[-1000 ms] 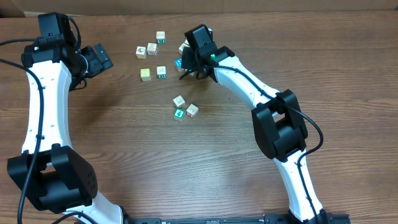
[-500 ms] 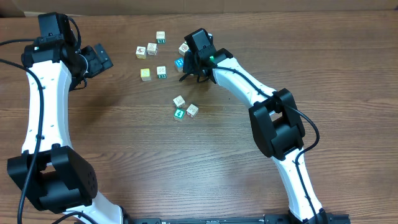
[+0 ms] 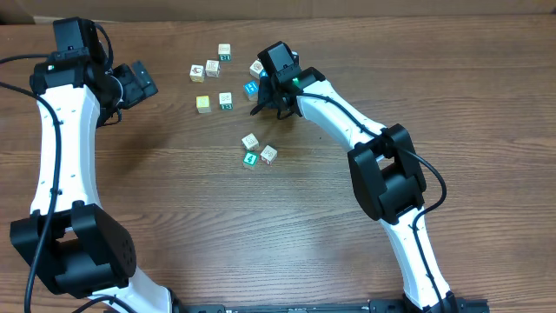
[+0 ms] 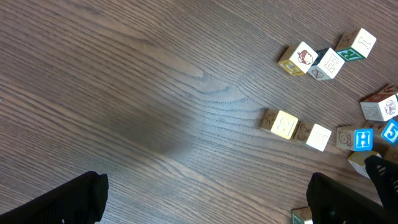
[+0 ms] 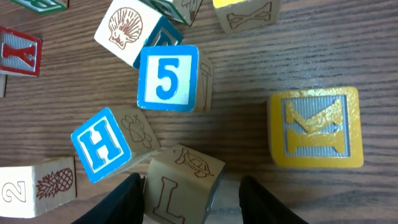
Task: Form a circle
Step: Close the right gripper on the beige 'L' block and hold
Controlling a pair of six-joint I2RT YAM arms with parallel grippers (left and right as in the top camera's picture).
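1. Shows the right fingers (image 5: 124,202) standing on either side of the L cube (image 5: 180,183), about half closed. Cannot tell whether they are pressing on it or merely flanking it.
2. Places the blue H cube (image 5: 99,144) against the L cube's upper-left corner in the wrist view, with the blue 5 cube (image 5: 166,78) just above it. Leaves the yellow K cube (image 5: 314,127) apart to its upper right.
3. Finds the circle (image 3: 252,149) on the worktop (image 3: 174,200), on the robot's side of the L cube and clear of it. Reads as a tight cluster of tiny letter cubes, white faces plus one teal-green; exact count unclear from overhead.
4. Keeps the other loose cubes (image 3: 212,68) scattered left of the L cube.
5. Holds the left fingers (image 4: 68,199) spread wide over bare wood, gripping nothing, far left of the L cube.
6. Against a second ago, sets the right arm (image 3: 347,117) slightly lower, with more of the blue cubes beside the L cube exposed.
7. Leaves the circle, the loose cubes and the left arm (image 3: 56,130) unchanged since then.
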